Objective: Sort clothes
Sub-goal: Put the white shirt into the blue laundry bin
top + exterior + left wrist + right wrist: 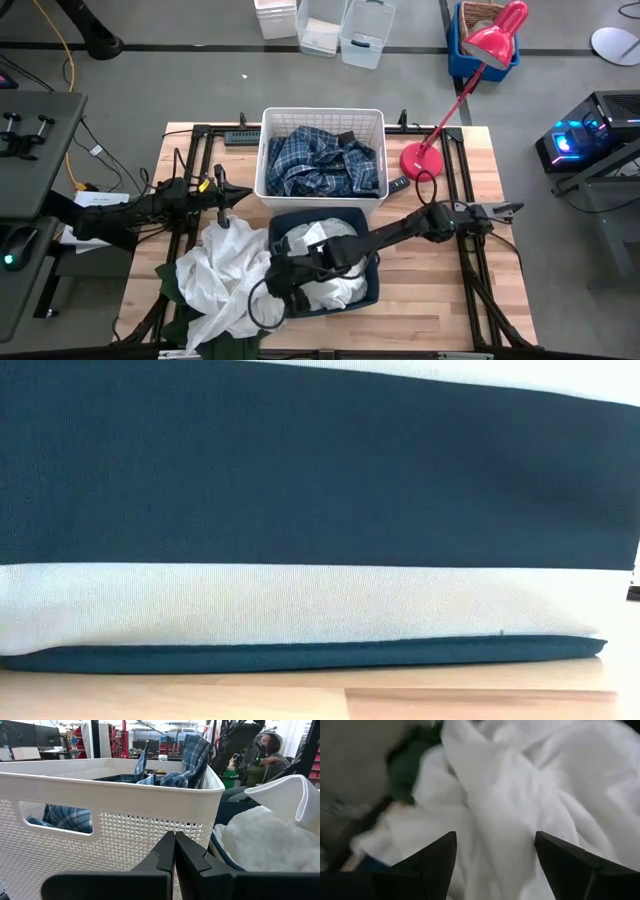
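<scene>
A blue-and-white plaid shirt (325, 165) lies in the white slatted basket (268, 150); it also shows in the left wrist view (175, 770). White garments (335, 290) fill the navy bin (372, 262). Another white garment (225, 275) lies heaped on the table to the bin's left, over a dark green one (172, 290). My right gripper (495, 865) is open over the white cloth (530, 795) at the bin's left rim (280, 278). My left gripper (175, 855) is shut and empty, beside the basket's left wall (226, 196).
A red desk lamp (425, 160) stands right of the basket. The navy bin's wall (320, 470) fills the low view. A seated person (265, 755) shows beyond the table. Bare wood lies at the table's right (470, 290).
</scene>
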